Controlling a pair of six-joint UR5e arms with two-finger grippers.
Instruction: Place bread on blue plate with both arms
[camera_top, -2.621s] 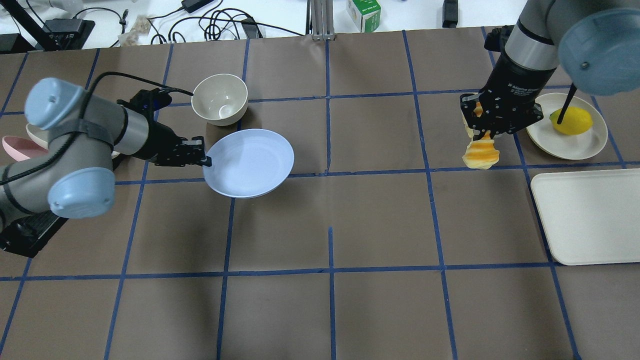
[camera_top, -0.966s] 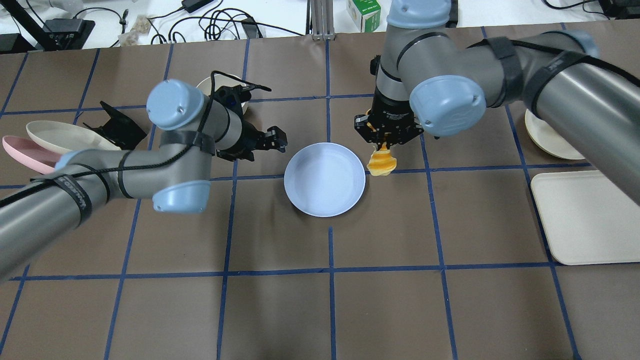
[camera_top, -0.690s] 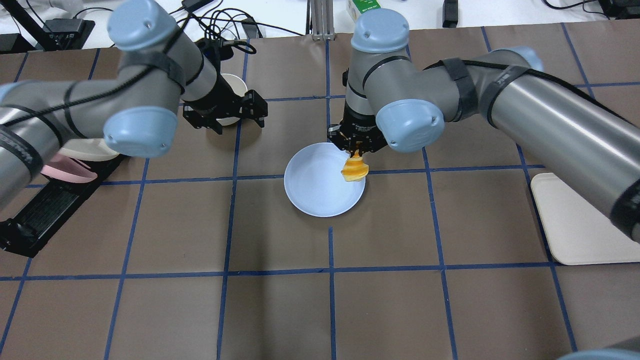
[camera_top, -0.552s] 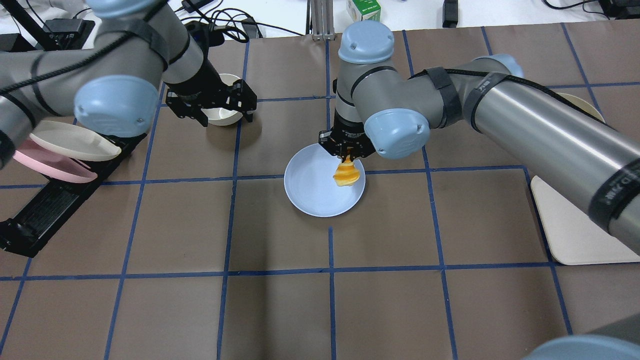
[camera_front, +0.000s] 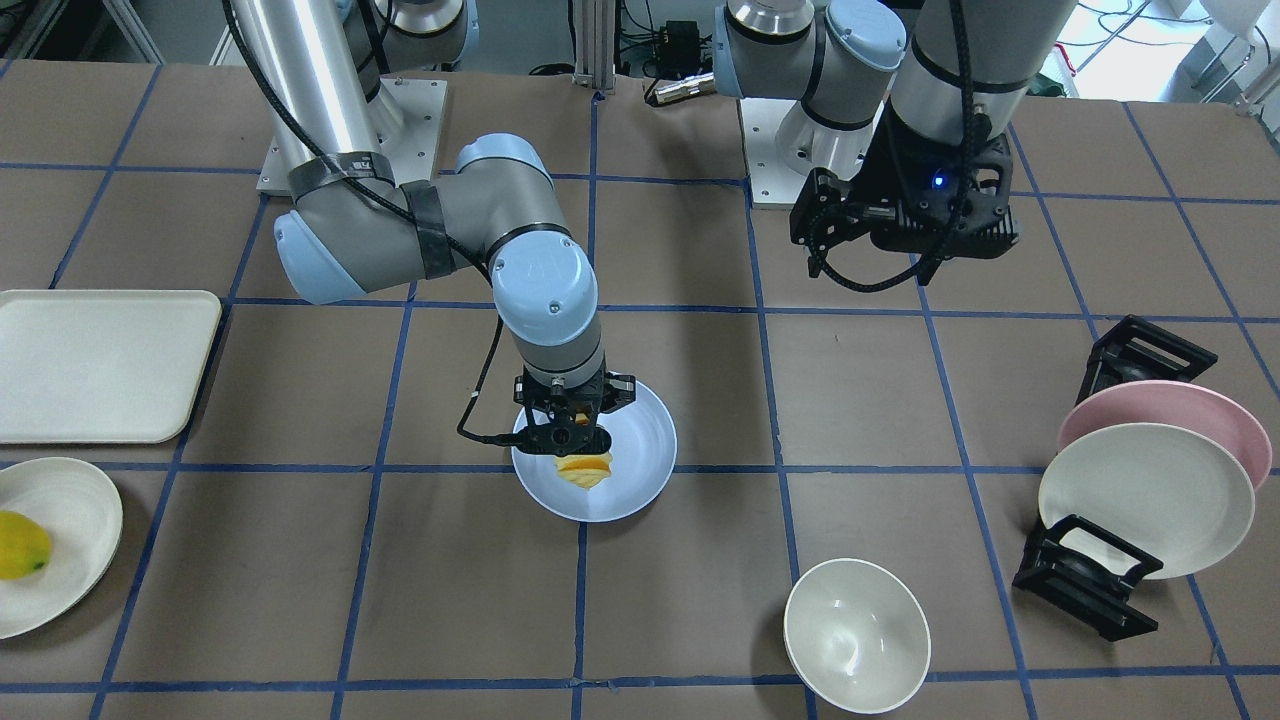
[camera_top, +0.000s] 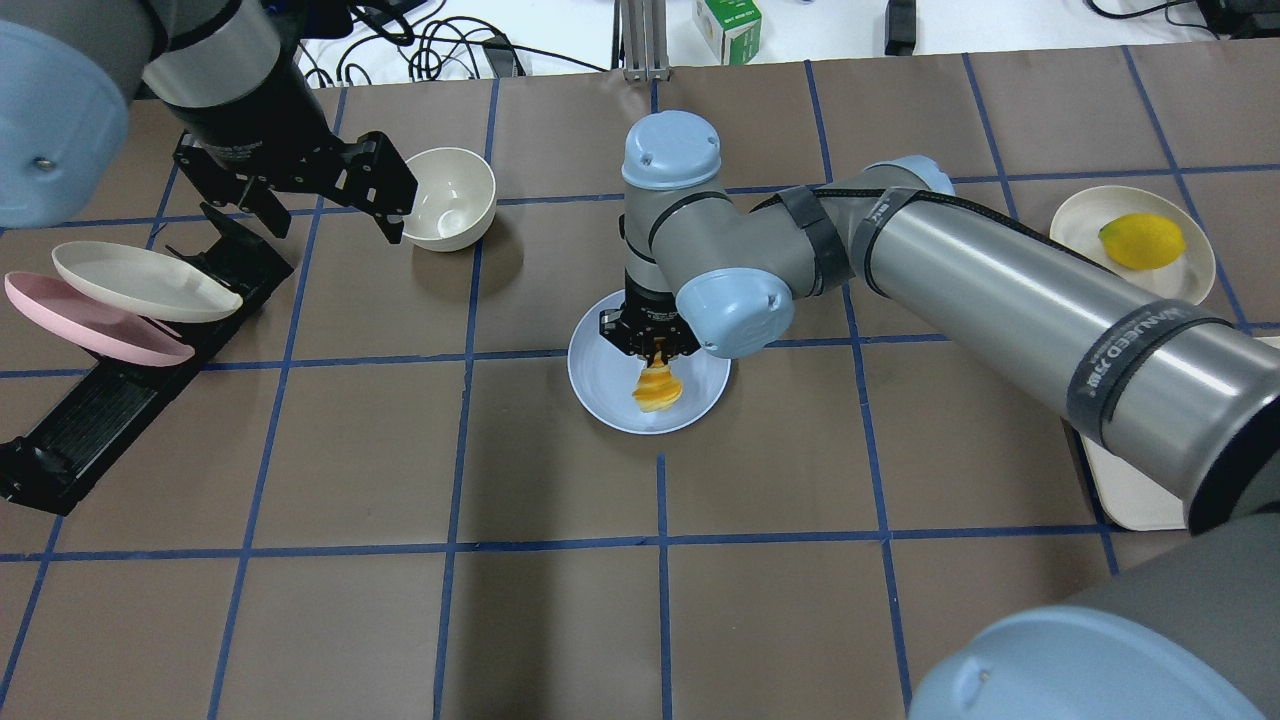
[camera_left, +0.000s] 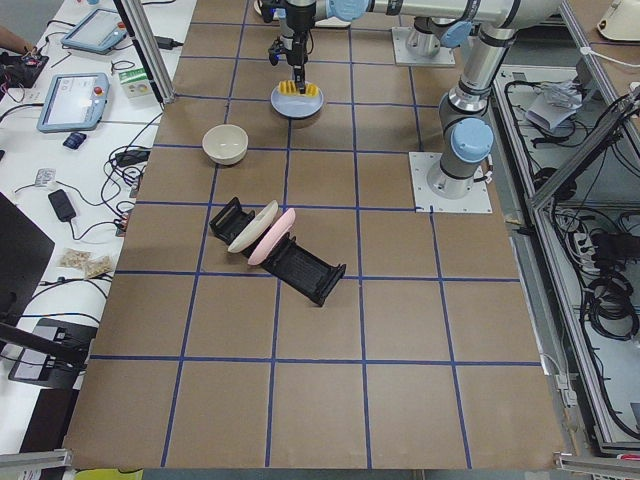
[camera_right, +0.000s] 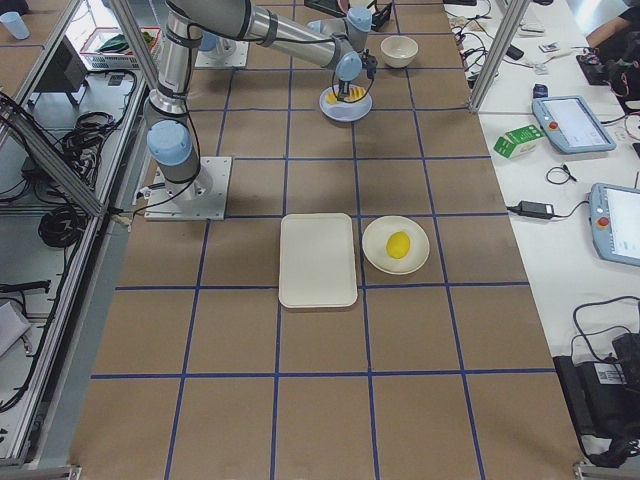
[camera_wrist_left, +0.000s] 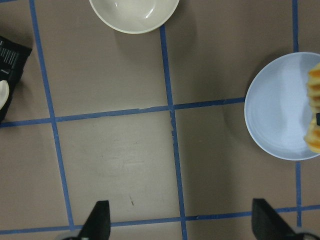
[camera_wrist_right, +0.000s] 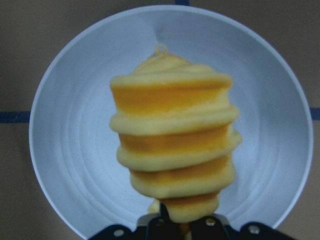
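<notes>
The blue plate (camera_top: 600, 395) lies flat at the table's middle. My right gripper (camera_top: 655, 352) is shut on the bread (camera_top: 655, 388) and holds it level by its middle, over the plate's middle. In the right wrist view the ridged loaf (camera_wrist_right: 172, 145) lies level over the plate (camera_wrist_right: 75, 150); I cannot tell whether its tip touches. The front view shows the bread (camera_front: 583, 467) low inside the plate (camera_front: 645, 430). My left gripper (camera_top: 333, 225) is open and empty, raised, far to the plate's left beside a bowl. Its wrist view shows the plate (camera_wrist_left: 272, 115) at the right edge.
A cream bowl (camera_top: 440, 198) stands back left of the plate. A black rack (camera_top: 120, 300) holds a pink and a cream plate at the left. A cream plate with a yellow lemon (camera_top: 1140, 240) is at the back right. A cream tray (camera_front: 100, 365) lies on the right side.
My right gripper carried the bread from well to the right of the plate to over its middle and lower. My left gripper, open, rose almost straight up.
</notes>
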